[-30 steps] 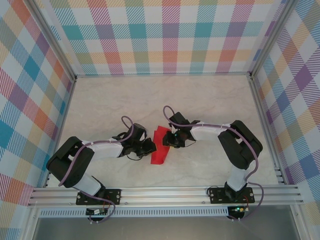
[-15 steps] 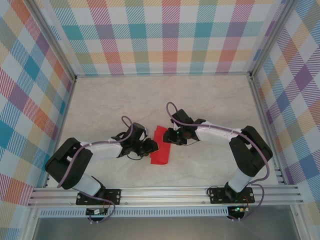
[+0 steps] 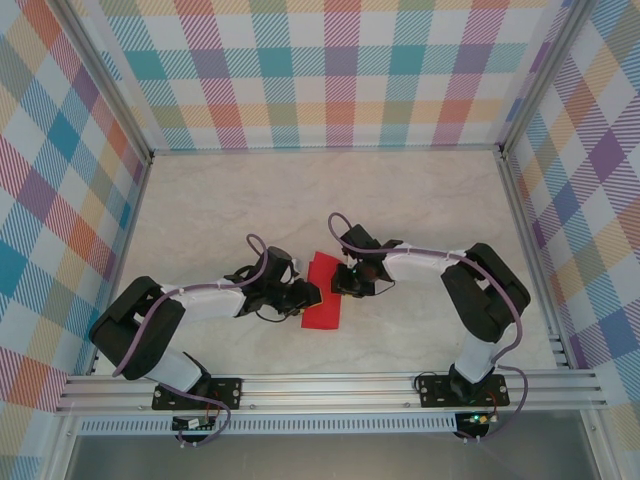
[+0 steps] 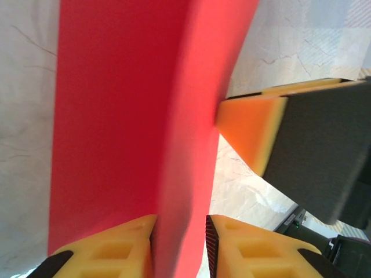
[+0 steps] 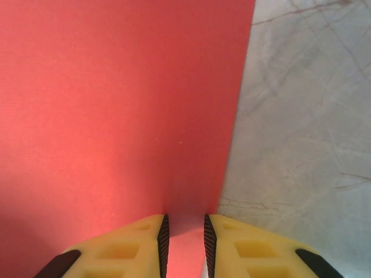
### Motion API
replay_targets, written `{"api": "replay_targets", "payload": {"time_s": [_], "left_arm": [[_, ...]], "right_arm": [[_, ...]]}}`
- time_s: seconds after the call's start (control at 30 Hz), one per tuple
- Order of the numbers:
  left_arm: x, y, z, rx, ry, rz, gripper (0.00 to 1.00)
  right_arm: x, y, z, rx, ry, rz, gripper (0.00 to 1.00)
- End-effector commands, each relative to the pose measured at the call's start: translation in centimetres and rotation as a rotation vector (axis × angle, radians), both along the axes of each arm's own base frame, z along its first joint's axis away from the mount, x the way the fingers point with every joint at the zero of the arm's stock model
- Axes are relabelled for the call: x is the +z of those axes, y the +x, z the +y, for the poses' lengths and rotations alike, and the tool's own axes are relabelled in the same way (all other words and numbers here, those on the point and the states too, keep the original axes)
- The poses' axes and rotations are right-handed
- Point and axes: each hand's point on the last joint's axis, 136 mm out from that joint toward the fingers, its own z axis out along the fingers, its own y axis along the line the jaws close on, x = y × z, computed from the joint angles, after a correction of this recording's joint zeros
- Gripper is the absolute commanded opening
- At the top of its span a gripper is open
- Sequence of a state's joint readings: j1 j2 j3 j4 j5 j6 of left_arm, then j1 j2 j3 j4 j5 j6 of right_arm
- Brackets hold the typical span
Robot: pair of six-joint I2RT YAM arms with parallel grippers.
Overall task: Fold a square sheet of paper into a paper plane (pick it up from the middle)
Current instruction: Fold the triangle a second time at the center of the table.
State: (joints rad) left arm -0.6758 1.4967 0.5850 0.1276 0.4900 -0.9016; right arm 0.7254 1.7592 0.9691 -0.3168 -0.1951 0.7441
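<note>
The square sheet of paper (image 3: 322, 306) is bright red and lies folded into a narrow strip on the table (image 3: 230, 210) between the two arms. My left gripper (image 3: 308, 293) is at its left edge. In the left wrist view a raised fold of the paper (image 4: 116, 116) runs up between the slightly parted fingers of the left gripper (image 4: 181, 226). My right gripper (image 3: 338, 283) is at the strip's right side. Its fingers (image 5: 139, 243) stand a narrow gap apart over the paper (image 5: 116, 104), near its right edge. A right finger (image 4: 255, 127) nearly touches the fold.
Plaid walls (image 3: 330, 70) enclose the pale marble table on three sides. An aluminium rail (image 3: 330, 388) with both arm bases runs along the near edge. Bare tabletop (image 5: 307, 116) lies right of the paper.
The left jaws have parted around the paper's fold. The right gripper reached slightly farther over the strip, then drew back, and its jaws have narrowed. The paper has barely shifted.
</note>
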Motion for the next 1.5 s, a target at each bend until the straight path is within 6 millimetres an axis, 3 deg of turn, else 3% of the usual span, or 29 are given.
{"api": "replay_targets", "payload": {"time_s": [0.0,0.13,0.3,0.47,0.73,0.93,1.17,1.47], "left_arm": [[1.6,-0.2,-1.1,-0.028,-0.059,-0.02,0.3],[2.1,-0.3,-1.4,-0.037,-0.069,-0.025,0.3],[0.8,-0.3,-0.7,-0.014,0.009,-0.017,0.19],[0.3,0.9,0.6,0.058,0.08,-0.058,0.1],[2.8,3.1,2.7,0.174,0.129,-0.223,0.06],[3.3,3.3,2.4,0.155,0.116,-0.247,0.06],[1.5,3.0,0.4,0.099,0.08,-0.191,0.08],[0.6,2.6,-2.0,0.047,0.046,-0.173,0.1]], "right_arm": [[-0.3,-0.1,0.0,0.009,-0.015,0.025,0.21],[0.1,-0.4,0.0,0.017,-0.006,0.023,0.19],[3.0,-0.4,0.6,0.039,0.075,-0.029,0.19],[4.5,-0.4,0.7,0.04,0.105,-0.062,0.19],[6.1,0.0,1.4,0.041,0.166,-0.105,0.19],[6.3,0.0,2.0,0.045,0.203,-0.103,0.19],[5.8,0.0,1.4,0.032,0.173,-0.104,0.19],[2.7,-1.4,-0.1,0.023,0.075,-0.011,0.18]]}}
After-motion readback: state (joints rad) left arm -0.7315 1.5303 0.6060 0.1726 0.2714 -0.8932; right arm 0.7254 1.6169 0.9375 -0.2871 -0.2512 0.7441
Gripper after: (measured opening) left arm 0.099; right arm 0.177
